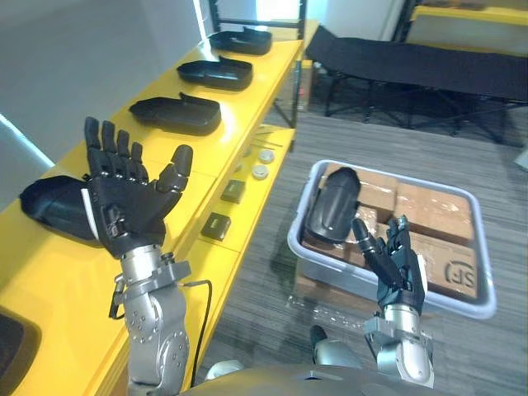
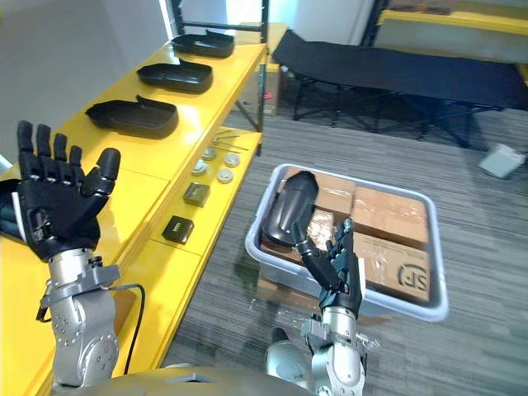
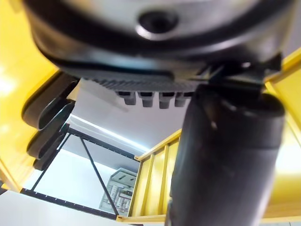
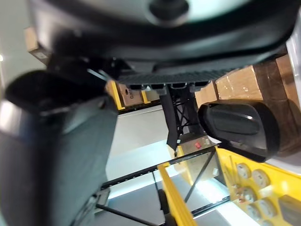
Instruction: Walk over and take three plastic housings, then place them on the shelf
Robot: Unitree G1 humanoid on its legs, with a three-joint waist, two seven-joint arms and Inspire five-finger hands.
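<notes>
Several black plastic housings lie in a row on the yellow shelf (image 1: 247,99) to my left: three further along, one (image 1: 54,206) partly hidden behind my left hand, and one partly in view at the near end. Another black housing (image 1: 332,205) leans on the cardboard boxes in a grey bin (image 1: 488,264) on the floor. My left hand (image 1: 124,194) is raised over the shelf edge, fingers spread and holding nothing. My right hand (image 1: 394,256) is open in front of the bin, just short of the housing (image 4: 237,127).
Two small black blocks (image 1: 216,224) and round white discs (image 1: 261,172) sit on the shelf's lower yellow ledge. Brown boxes (image 1: 433,214) fill the bin. A black folding cot (image 1: 412,62) stands at the back. Grey carpet lies between the shelf and the bin.
</notes>
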